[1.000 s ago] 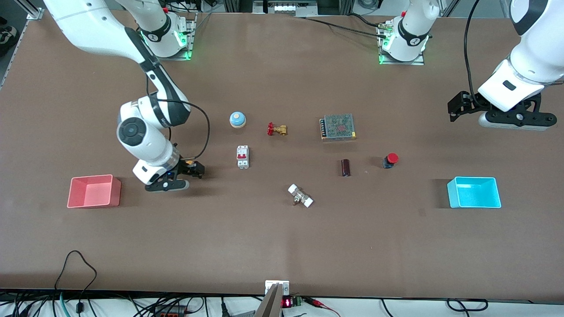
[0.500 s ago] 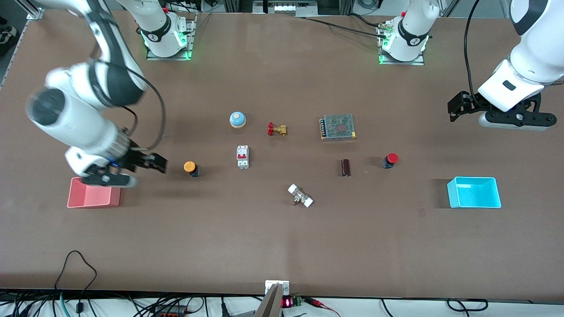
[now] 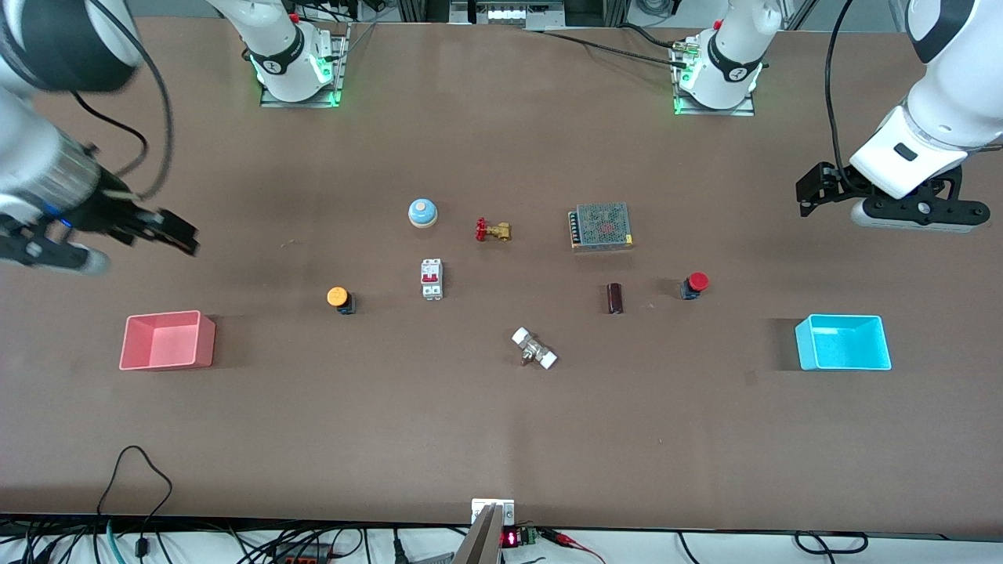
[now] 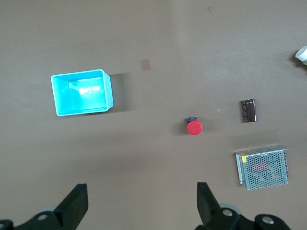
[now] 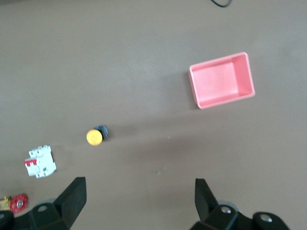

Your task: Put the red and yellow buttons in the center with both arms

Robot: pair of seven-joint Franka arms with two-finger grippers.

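Note:
The orange-yellow button (image 3: 338, 298) lies on the table beside a white breaker (image 3: 432, 279), toward the right arm's end; it also shows in the right wrist view (image 5: 95, 136). The red button (image 3: 695, 284) lies toward the left arm's end, beside a dark cylinder (image 3: 615, 298); it also shows in the left wrist view (image 4: 194, 127). My right gripper (image 3: 174, 233) is open and empty, raised high over bare table above the pink bin (image 3: 168, 341). My left gripper (image 3: 811, 192) is open and empty, waiting high over the table near the cyan bin (image 3: 843, 342). The center (image 3: 517, 290) of the brown tabletop is scattered with parts.
A blue dome bell (image 3: 422, 212), a brass valve with a red handwheel (image 3: 492, 230) and a mesh-topped power supply (image 3: 601, 225) lie farther from the front camera than the buttons. A white fitting (image 3: 534, 348) lies nearer.
My right gripper has let go of the orange-yellow button, left it beside the breaker, and risen away toward the right arm's end. The left arm has not moved.

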